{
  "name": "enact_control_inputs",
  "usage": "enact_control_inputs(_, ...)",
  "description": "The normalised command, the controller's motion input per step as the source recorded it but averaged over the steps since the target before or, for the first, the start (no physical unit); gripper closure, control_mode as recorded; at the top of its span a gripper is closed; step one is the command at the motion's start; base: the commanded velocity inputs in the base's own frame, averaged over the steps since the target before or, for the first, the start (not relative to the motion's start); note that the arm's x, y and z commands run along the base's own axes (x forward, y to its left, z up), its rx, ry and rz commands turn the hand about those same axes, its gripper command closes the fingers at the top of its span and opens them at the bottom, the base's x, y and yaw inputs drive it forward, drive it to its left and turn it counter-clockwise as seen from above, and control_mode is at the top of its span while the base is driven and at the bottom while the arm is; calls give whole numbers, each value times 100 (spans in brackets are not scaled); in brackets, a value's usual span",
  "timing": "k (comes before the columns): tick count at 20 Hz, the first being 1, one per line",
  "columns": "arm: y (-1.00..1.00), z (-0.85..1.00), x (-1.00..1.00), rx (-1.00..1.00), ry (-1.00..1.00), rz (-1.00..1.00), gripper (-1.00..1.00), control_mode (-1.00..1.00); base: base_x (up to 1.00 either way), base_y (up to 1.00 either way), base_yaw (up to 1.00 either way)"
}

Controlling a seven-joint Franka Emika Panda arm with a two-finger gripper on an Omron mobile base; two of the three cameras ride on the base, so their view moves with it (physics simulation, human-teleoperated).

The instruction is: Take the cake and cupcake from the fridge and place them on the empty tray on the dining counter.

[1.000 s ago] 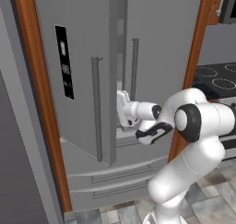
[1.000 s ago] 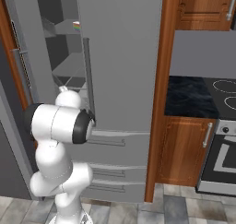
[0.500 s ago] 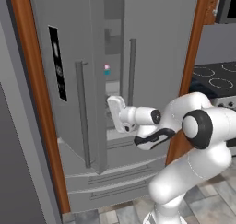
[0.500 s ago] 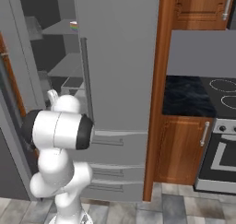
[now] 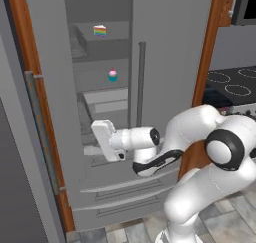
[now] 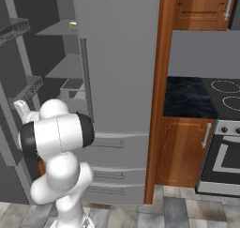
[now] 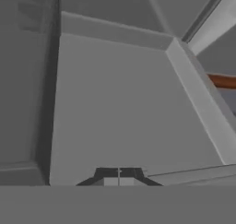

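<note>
The cake [image 5: 100, 31] sits on the fridge's [image 5: 165, 62] upper shelf, the cupcake [image 5: 113, 75] on the shelf below. The left door stands open. The claw [image 7: 119, 171], fingers pressed together and empty, faces plain grey panels; no writing is readable.

Grey fridge [image 5: 170, 47], rainbow-striped cake [image 5: 100, 31], pink-topped teal-wrapped cupcake [image 5: 113, 75].

The fridge [image 6: 122, 81] stands with its left door swung open, the cake [image 6: 73, 26] on an upper shelf
</note>
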Motion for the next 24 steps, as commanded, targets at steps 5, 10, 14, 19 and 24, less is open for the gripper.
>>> enact_control_inputs(5,100,75,82,-4,36,14,100,-100,0,0,0)
enact_control_inputs(10,86,88,84,-2,25,9,100,-100,0,0,0)
enact_control_inputs(14,-14,95,-3,6,13,10,100,-100,0,0,0)
enact_control_inputs(19,-72,72,-83,14,5,18,100,-100,0,0,0)
enact_control_inputs(24,-100,80,-52,8,0,2,100,-100,0,0,0)
